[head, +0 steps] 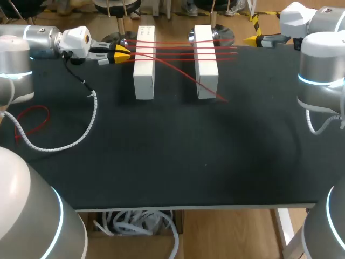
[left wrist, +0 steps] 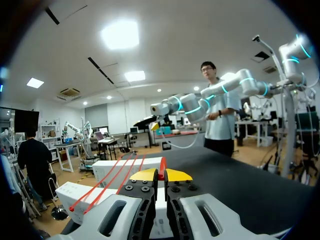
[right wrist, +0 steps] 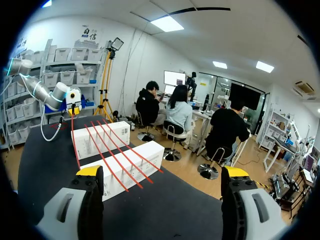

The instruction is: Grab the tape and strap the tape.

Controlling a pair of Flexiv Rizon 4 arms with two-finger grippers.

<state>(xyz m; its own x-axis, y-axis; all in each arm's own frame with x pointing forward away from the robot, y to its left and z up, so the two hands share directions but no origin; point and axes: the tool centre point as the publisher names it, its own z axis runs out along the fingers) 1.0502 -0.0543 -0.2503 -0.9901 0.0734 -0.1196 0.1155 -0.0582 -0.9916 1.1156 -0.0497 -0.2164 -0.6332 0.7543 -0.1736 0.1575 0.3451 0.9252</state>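
Observation:
Two long white boxes, the left box (head: 144, 62) and the right box (head: 206, 60), lie side by side at the back of the black table. Thin red tape (head: 178, 54) runs across both in several strands; one strand slants down to the table beyond the right box. My left gripper (head: 121, 53) is just left of the left box, shut on the tape's end. In the left wrist view the red tape (left wrist: 161, 175) shows pinched between that gripper's (left wrist: 161, 175) yellow tips. My right gripper (head: 253, 39) hangs open at the back right, apart from the boxes (right wrist: 122, 167), with nothing in it (right wrist: 162, 172).
A white coiled cable (head: 81, 132) from my left arm loops over the table's left part. A red cord (head: 33, 121) lies near the left edge. The table's front edge (head: 194, 206) runs across the foreground.

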